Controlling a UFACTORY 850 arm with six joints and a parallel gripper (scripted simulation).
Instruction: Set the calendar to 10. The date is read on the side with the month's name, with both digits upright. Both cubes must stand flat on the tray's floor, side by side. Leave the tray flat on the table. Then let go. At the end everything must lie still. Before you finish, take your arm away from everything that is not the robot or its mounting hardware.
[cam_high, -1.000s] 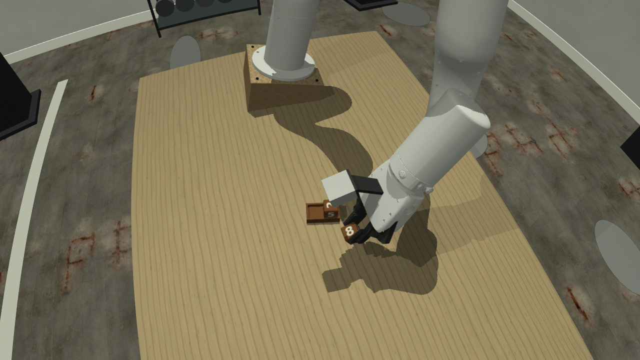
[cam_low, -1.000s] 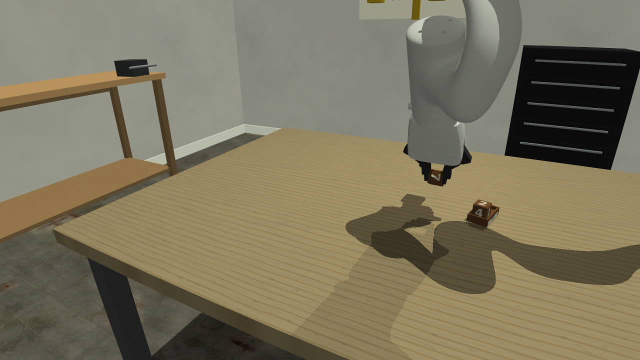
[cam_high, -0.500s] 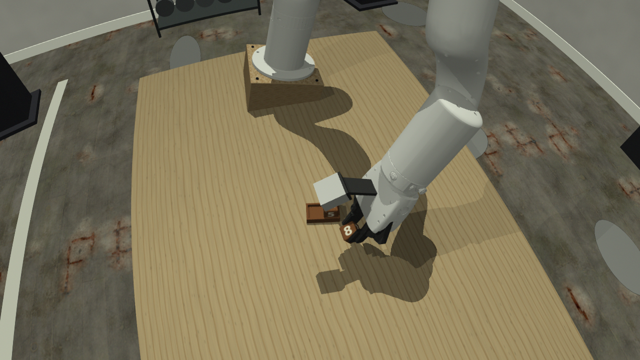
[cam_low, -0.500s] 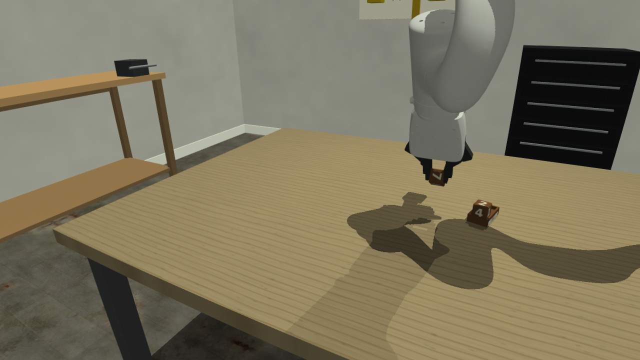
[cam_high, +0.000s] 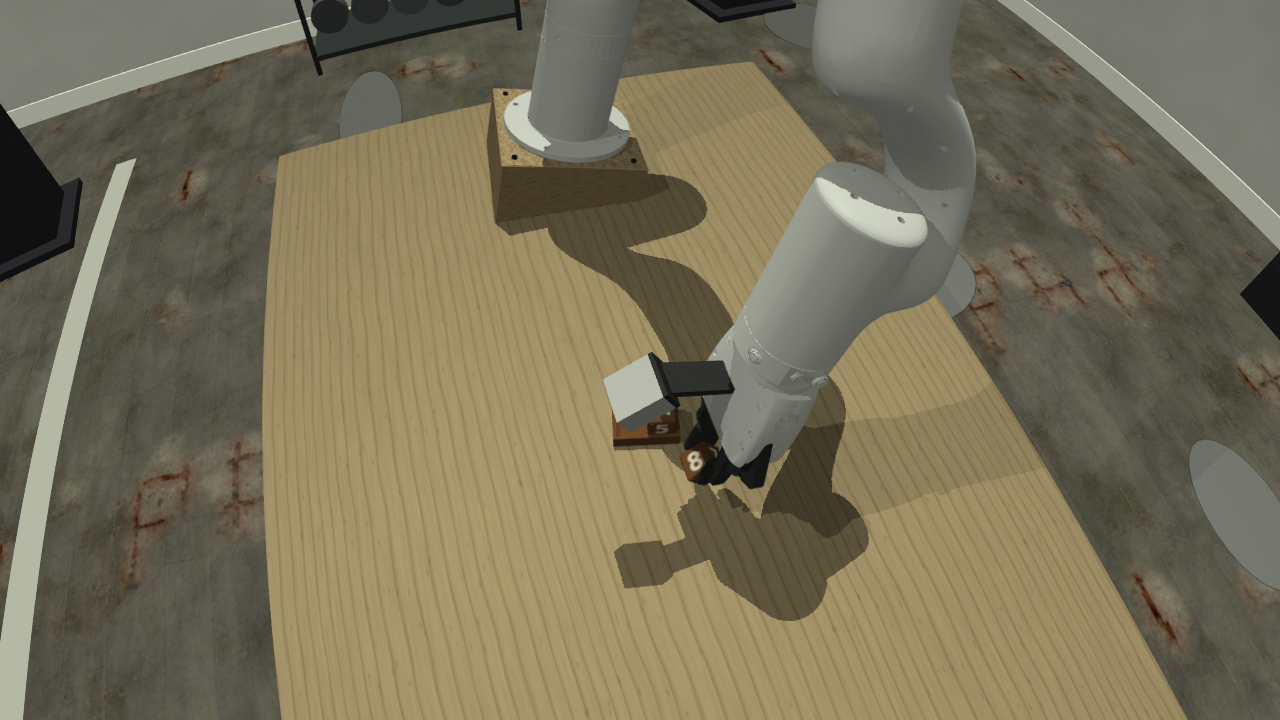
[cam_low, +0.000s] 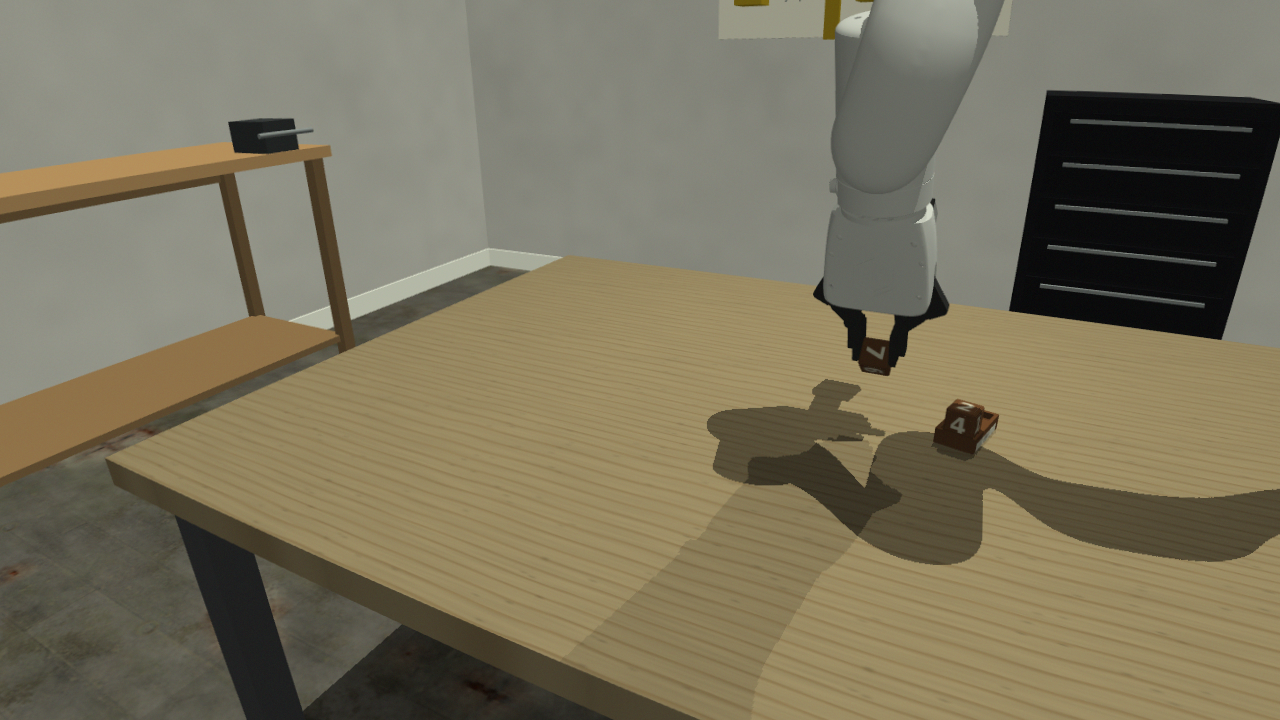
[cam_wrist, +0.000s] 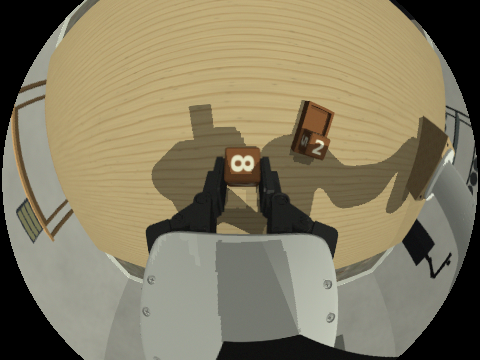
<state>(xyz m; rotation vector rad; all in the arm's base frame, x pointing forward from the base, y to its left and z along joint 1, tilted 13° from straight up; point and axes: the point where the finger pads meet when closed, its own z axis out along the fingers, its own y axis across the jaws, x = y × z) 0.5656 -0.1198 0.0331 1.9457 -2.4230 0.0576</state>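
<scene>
My gripper (cam_high: 704, 454) (cam_low: 876, 351) (cam_wrist: 242, 169) is shut on a brown cube (cam_high: 694, 461) (cam_low: 875, 356) (cam_wrist: 242, 166), held above the table beside the tray. This cube shows 8 towards the wrist camera and a tilted 7 in the exterior view. The brown tray (cam_high: 646, 441) (cam_low: 950, 441) (cam_wrist: 315, 120) rests on the table. A second cube (cam_high: 662, 428) (cam_low: 958, 425) (cam_wrist: 318, 147) sits in one end of it, 2 on top, with 4 and 5 on sides; the other end is empty. Pale lettering on one tray side is unreadable. The wrist camera housing partly hides the tray in the top view.
The arm's base block (cam_high: 568, 192) (cam_wrist: 427, 157) stands at the back of the wooden table (cam_high: 429, 537) (cam_low: 447, 429) (cam_wrist: 240, 60). The wrist camera housing (cam_high: 637, 389) juts out beside the gripper, over the tray in the top view. A shelf and a black drawer cabinet (cam_low: 1136, 214) stand beyond the table.
</scene>
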